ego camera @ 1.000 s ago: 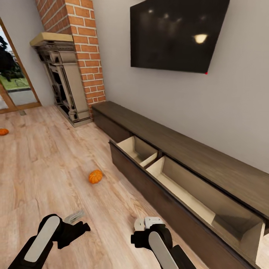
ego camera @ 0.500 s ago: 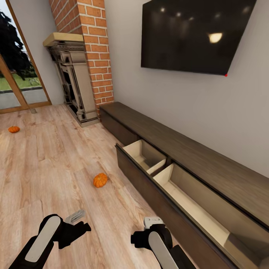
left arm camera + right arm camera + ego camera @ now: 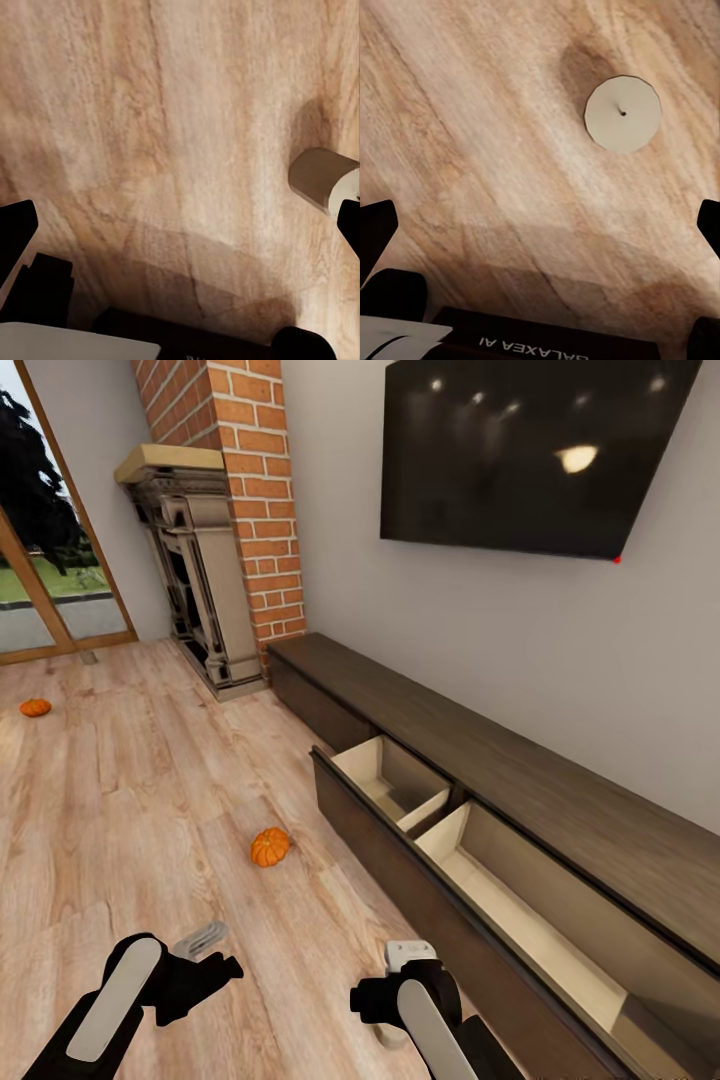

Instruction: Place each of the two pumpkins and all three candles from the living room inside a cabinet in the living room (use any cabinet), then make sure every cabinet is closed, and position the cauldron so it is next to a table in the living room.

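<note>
Right wrist camera, as I see it: a pale round candle (image 3: 623, 114) standing upright on the wood-plank floor (image 3: 472, 150), viewed from above with its wick as a central dot, between and beyond my right gripper's (image 3: 540, 225) widely parted dark fingertips (image 3: 375, 229).

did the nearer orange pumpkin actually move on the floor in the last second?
No. The small ribbed orange pumpkin keeps its place off the open dark-brown cabinet drawer's end corner; the whole head view shifted, so the camera moved.
</note>
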Controlling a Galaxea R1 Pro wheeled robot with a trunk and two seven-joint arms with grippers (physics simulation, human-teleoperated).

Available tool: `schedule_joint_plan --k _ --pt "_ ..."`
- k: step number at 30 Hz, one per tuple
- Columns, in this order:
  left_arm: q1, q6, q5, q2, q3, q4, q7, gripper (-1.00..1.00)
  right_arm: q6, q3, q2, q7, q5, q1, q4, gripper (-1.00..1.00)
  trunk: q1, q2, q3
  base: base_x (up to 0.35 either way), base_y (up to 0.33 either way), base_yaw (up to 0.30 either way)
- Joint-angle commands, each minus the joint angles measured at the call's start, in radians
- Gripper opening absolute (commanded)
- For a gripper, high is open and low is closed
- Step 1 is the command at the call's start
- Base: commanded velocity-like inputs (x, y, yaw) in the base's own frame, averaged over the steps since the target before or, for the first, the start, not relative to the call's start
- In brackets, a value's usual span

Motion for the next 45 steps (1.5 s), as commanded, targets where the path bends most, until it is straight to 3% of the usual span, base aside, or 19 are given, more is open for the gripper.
schedule_joint_plan --k 1,12,29,45 --pt "0.0 0.0 0.0 0.0 0.0 0.0 0.0 1.0 0.0 0.0 0.0 0.0 0.0 0.0 0.0 1.0 0.004 -0.007 -0.003 0.001 0.0 0.0" --pt "0.0 -0.003 -0.001 -0.001 0.006 0.0 0.006 1.0 -0.01 0.0 0.0 -0.002 0.002 0.0 0.0 1.0 0.046 -0.084 -0.038 0.0 0.0 0.005" --pt "0.0 -0.003 -0.001 -0.001 0.018 0.0 0.006 1.0 -0.012 -0.002 0.0 -0.001 0.002 0.0 0.0 1.0 0.111 -0.203 -0.091 0.0 0.0 0.163" --pt "0.0 0.003 -0.001 0.005 0.035 0.0 0.002 1.0 -0.009 -0.002 0.0 -0.028 0.0 0.0 -0.01 1.0 0.112 -0.203 -0.099 0.0 0.052 0.001"
